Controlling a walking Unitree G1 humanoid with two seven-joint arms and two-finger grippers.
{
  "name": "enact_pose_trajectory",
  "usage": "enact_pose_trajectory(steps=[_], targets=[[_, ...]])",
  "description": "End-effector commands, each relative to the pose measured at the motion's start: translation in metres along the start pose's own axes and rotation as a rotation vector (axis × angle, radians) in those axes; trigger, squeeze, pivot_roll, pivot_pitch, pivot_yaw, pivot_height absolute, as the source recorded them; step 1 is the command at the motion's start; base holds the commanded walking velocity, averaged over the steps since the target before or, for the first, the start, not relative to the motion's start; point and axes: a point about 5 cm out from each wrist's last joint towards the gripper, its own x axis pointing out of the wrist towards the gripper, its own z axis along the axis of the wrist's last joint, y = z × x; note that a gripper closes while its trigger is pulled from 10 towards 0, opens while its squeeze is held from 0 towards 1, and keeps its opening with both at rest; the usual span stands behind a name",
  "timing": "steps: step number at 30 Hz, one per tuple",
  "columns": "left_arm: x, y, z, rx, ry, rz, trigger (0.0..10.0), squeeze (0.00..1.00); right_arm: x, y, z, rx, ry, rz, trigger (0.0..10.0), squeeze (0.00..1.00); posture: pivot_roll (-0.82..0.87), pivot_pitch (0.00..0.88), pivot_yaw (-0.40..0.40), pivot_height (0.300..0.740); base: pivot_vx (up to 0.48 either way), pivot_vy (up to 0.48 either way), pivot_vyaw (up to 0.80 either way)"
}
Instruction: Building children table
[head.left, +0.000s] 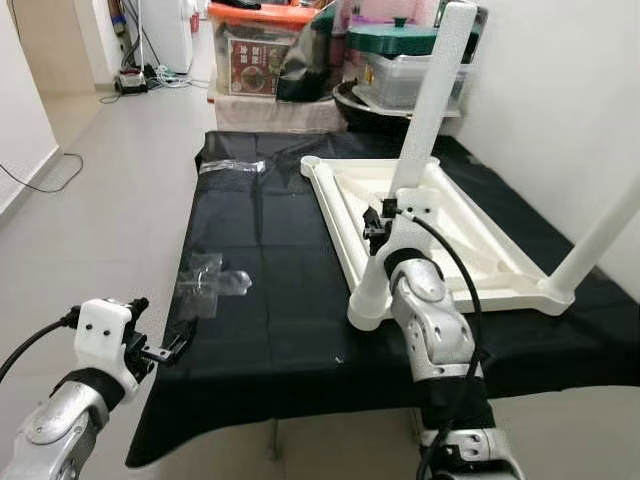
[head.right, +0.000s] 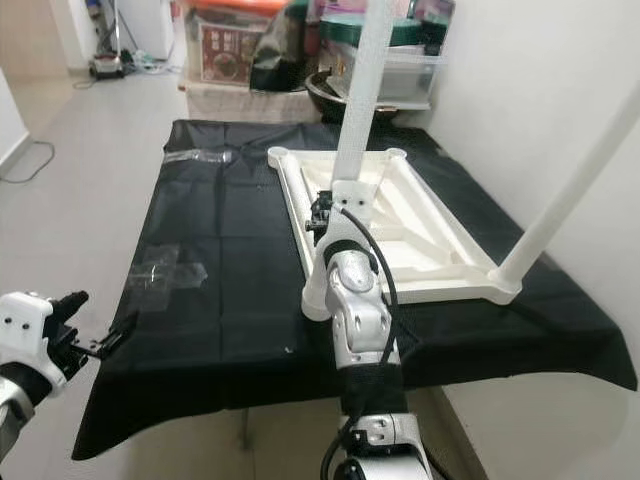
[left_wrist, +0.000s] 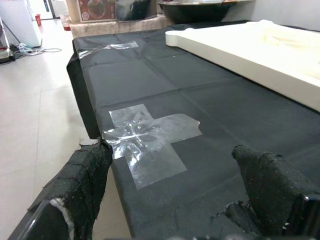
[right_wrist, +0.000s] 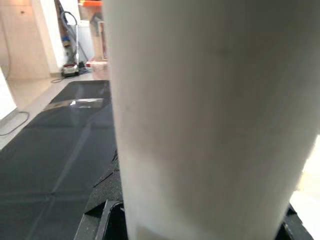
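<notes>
A white children's table top (head.left: 478, 236) lies upside down on a table draped in black cloth (head.left: 280, 250). One white leg (head.left: 432, 96) rises from its near-left corner socket and leans to the right. My right gripper (head.left: 378, 226) is shut on this leg low down; the leg (right_wrist: 210, 115) stands close between its fingers in the right wrist view. A second white leg (head.left: 602, 238) stands in the near-right corner. My left gripper (left_wrist: 170, 190) hangs open at the cloth's front-left corner, holding nothing, with a patch of clear tape (left_wrist: 150, 137) just beyond its fingers.
Another strip of clear tape (head.left: 232, 166) lies at the cloth's far left. Storage boxes (head.left: 258, 50), a green-lidded bin (head.left: 395, 42) and a dark bowl crowd the far end. A white wall (head.left: 560, 90) runs along the right. Tiled floor (head.left: 110, 200) with cables lies to the left.
</notes>
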Motion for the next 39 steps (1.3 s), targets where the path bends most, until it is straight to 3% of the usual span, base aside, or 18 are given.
enact_pose_trajectory(steps=[1,2,6,7,12,14,21,22,24,25,26,31,33,34,35,36,37,39], targets=[[0.002,-0.002,-0.002,-0.004,0.016,-0.022,10.0,0.00,-0.002,0.010,-0.010,0.047,0.050,0.031,10.0,0.34,0.08,0.000,-0.075,0.740,0.000,0.000,0.00],[0.002,-0.002,-0.002,-0.006,0.014,-0.021,10.0,0.00,0.002,0.011,-0.003,0.064,0.020,0.064,10.0,1.00,0.08,0.000,-0.080,0.740,0.000,0.000,0.00],[0.002,-0.001,-0.002,-0.010,0.010,-0.015,10.0,0.00,0.013,0.009,0.021,0.078,-0.086,0.200,10.0,1.00,0.08,0.000,-0.084,0.740,0.000,0.000,0.00],[0.002,-0.001,-0.002,-0.011,0.009,-0.013,10.0,0.00,0.017,0.005,0.033,0.079,-0.130,0.276,10.0,0.00,0.09,0.000,-0.087,0.740,0.000,0.000,0.00],[0.002,-0.001,-0.002,-0.013,0.007,-0.015,10.0,0.00,0.019,-0.003,0.053,0.085,-0.211,0.631,10.0,0.00,0.09,0.000,-0.088,0.740,0.000,0.000,0.00],[0.003,-0.001,-0.001,-0.015,0.005,-0.019,10.0,0.00,0.010,0.002,0.043,0.001,-0.174,0.910,10.0,0.00,0.09,0.000,-0.088,0.740,0.000,0.000,0.00],[0.003,-0.002,-0.001,-0.015,0.006,-0.025,10.0,0.00,0.003,0.027,0.003,-0.110,-0.007,1.183,10.0,0.00,0.12,0.000,-0.100,0.740,0.000,0.000,0.00],[0.003,-0.002,-0.001,-0.015,0.007,-0.025,10.0,0.00,0.003,0.035,-0.003,-0.124,0.007,1.212,7.6,0.00,0.13,0.000,-0.107,0.740,0.000,0.000,0.00],[0.003,-0.002,-0.002,-0.015,0.008,-0.025,10.0,0.00,0.004,0.039,-0.006,-0.129,0.013,1.229,7.6,0.00,0.13,0.000,-0.107,0.740,0.000,0.000,0.00],[0.003,-0.003,-0.002,-0.015,0.009,-0.024,10.0,0.00,0.006,0.043,-0.007,-0.131,0.012,1.222,3.3,0.00,0.13,0.000,-0.107,0.740,0.000,0.000,0.00],[0.002,-0.003,-0.002,-0.015,0.009,-0.022,10.0,0.00,0.014,0.043,-0.008,-0.143,0.021,1.128,0.0,0.00,0.14,0.000,-0.115,0.740,0.000,0.000,0.00],[0.001,-0.003,-0.002,-0.016,0.009,-0.020,10.0,0.00,0.027,0.040,-0.010,-0.165,0.042,0.938,0.0,0.00,0.14,0.000,-0.118,0.740,0.000,0.000,0.00],[0.000,-0.003,-0.002,-0.017,0.007,-0.018,10.0,0.00,0.048,0.008,-0.014,-0.103,0.105,0.423,0.0,0.00,0.14,0.000,-0.118,0.740,0.000,0.000,0.00],[0.000,-0.003,-0.002,-0.017,0.007,-0.018,10.0,0.00,0.048,0.008,-0.014,-0.103,0.105,0.423,0.0,0.00,0.14,0.000,-0.118,0.740,0.000,0.000,0.00],[-0.002,-0.004,-0.002,-0.018,0.006,-0.016,10.0,0.00,0.045,-0.037,-0.024,-0.027,0.131,-0.049,0.0,0.00,0.13,0.000,-0.114,0.740,0.000,0.000,0.00],[-0.002,-0.004,-0.002,-0.018,0.006,-0.016,10.0,0.00,0.045,-0.037,-0.024,-0.027,0.131,-0.049,0.0,0.00,0.13,0.000,-0.114,0.740,0.000,0.000,0.00],[-0.003,-0.004,-0.001,-0.019,0.006,-0.016,10.0,0.00,0.029,-0.058,-0.030,-0.002,0.094,-0.255,0.0,0.00,0.13,0.000,-0.112,0.740,0.000,0.000,0.00],[-0.003,-0.004,-0.001,-0.019,0.006,-0.016,10.0,0.00,0.020,-0.058,-0.032,-0.001,0.079,-0.276,0.0,0.00,0.12,0.000,-0.102,0.740,0.000,0.000,0.00]])
